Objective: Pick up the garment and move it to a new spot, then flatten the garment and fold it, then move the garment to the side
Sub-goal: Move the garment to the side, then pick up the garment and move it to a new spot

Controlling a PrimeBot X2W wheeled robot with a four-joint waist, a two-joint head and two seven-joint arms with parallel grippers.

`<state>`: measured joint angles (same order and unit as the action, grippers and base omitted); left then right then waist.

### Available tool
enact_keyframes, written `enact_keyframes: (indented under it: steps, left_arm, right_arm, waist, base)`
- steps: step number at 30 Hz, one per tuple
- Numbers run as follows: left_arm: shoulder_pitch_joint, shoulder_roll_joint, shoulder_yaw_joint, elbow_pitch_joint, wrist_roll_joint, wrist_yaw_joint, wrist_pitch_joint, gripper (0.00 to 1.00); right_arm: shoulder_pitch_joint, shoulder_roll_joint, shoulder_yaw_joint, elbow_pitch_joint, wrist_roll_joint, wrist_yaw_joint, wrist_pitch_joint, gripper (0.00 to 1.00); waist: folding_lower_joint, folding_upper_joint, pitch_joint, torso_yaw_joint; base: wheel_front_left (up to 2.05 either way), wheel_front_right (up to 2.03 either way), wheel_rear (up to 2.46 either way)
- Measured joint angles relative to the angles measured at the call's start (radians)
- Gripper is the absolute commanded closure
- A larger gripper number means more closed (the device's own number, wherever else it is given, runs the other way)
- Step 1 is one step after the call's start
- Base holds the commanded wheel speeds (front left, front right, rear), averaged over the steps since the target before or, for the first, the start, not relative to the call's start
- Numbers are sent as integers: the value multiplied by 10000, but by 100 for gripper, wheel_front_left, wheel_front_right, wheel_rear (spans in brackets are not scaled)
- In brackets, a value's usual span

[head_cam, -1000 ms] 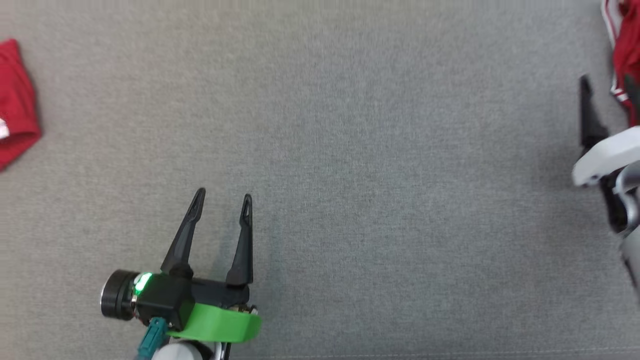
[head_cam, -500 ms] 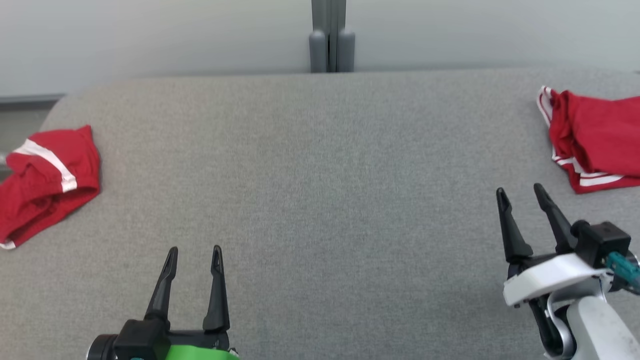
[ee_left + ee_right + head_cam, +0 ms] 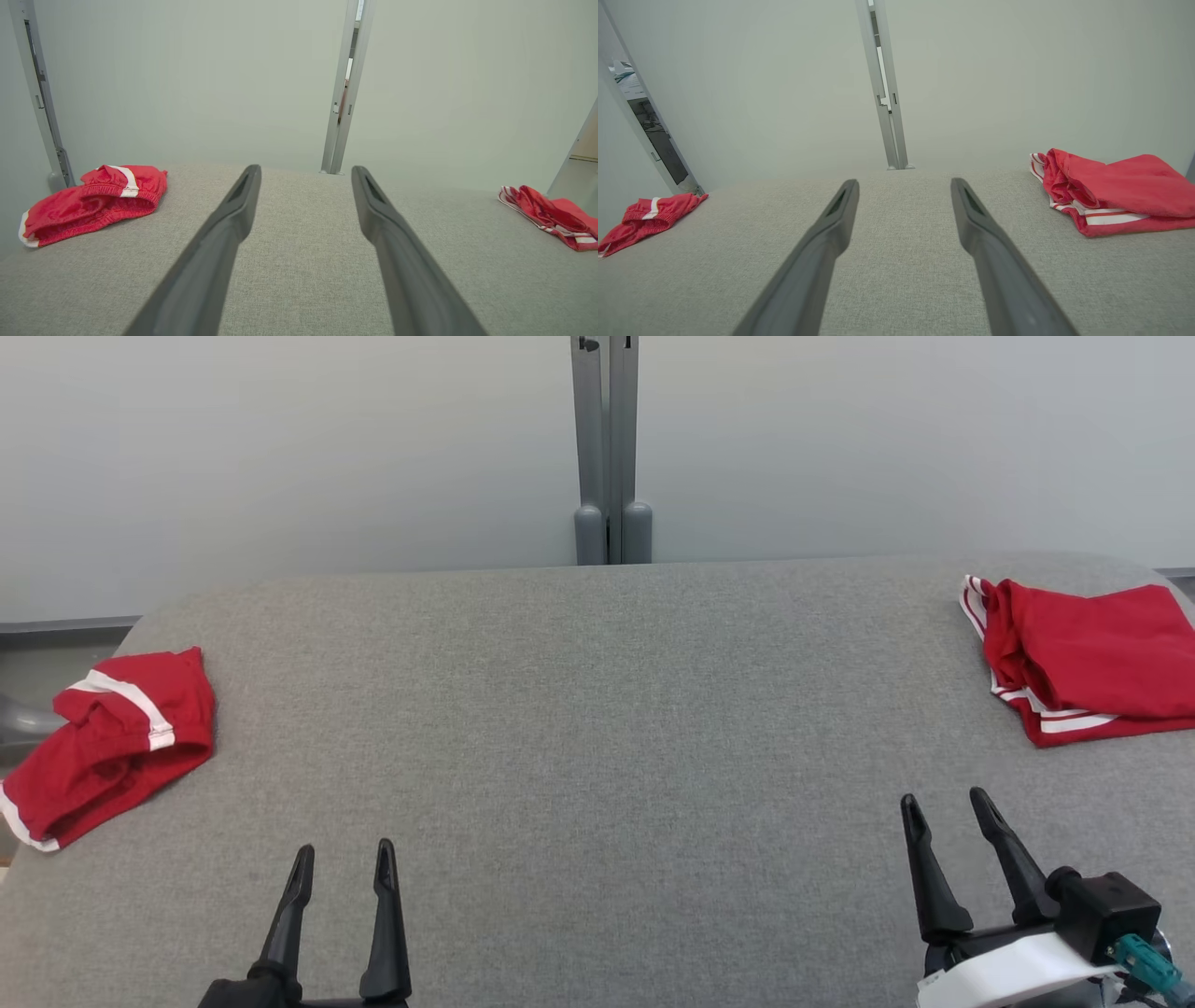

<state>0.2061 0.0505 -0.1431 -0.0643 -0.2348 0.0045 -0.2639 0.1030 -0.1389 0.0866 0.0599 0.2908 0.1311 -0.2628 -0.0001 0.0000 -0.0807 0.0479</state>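
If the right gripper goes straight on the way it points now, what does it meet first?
Probably nothing soon: the right gripper points over bare grey table, passing left of the nearby red garment. Depth unclear.

A big grey cloth-covered worktop (image 3: pixel 597 728) has round corners. Behind it stands a plain pale wall (image 3: pixel 280 457). A grey metal post (image 3: pixel 607 439) goes up the middle. The light is soft.

No legible text, label, brand, number or sign anywhere.
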Motion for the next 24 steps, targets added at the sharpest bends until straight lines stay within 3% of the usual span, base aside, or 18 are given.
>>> enact_keyframes:
  steps: [24]
  left_arm:
    - [91,0,-207,472,263,-42,0,0]
  right_arm:
    - [360,134,69,134,36,0,0,0]
  waist:
    - [0,0,-241,160]
  base:
    - [0,0,0]
